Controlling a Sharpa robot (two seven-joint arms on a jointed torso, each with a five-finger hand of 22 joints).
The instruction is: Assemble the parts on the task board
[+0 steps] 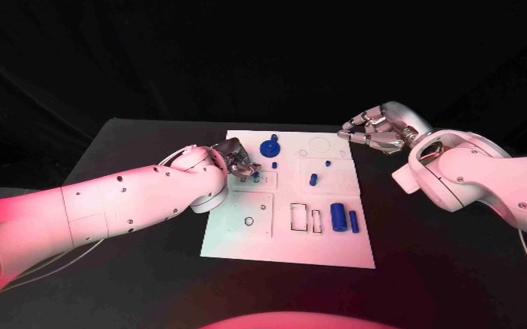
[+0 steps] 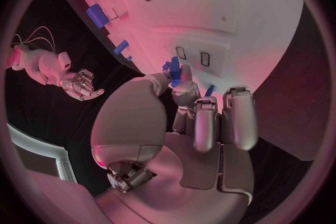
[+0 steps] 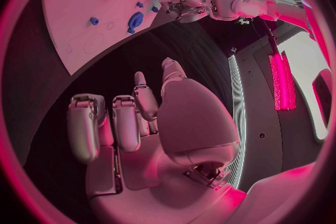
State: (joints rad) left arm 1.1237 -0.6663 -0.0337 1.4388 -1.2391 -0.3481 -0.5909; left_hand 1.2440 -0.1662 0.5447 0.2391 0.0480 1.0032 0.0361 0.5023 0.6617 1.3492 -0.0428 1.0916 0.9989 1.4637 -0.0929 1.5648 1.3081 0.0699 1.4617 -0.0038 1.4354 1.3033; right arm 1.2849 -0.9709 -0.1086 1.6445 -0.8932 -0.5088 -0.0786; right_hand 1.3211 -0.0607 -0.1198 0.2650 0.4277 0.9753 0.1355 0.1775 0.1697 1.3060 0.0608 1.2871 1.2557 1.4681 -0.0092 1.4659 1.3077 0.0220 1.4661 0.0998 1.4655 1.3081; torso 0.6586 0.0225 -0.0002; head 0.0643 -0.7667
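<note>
The task board [image 1: 288, 249] sat toward the far edge of the black table [image 1: 143, 283]. Near its front edge two long blue parts [image 1: 338, 217] lay side by side, next to a pair of rectangular outlines. Further back there was a round blue part [image 1: 270, 147] and a couple of tiny blue pegs [image 1: 313, 180] standing in the board. The left hand [image 1: 236, 163] was over the board's left side, pinching a small blue part [image 2: 174, 67] between thumb and finger, just above the board. The right hand [image 1: 373, 135] hovered off the board's far right corner, fingers loosely curled and apart, holding nothing.
</note>
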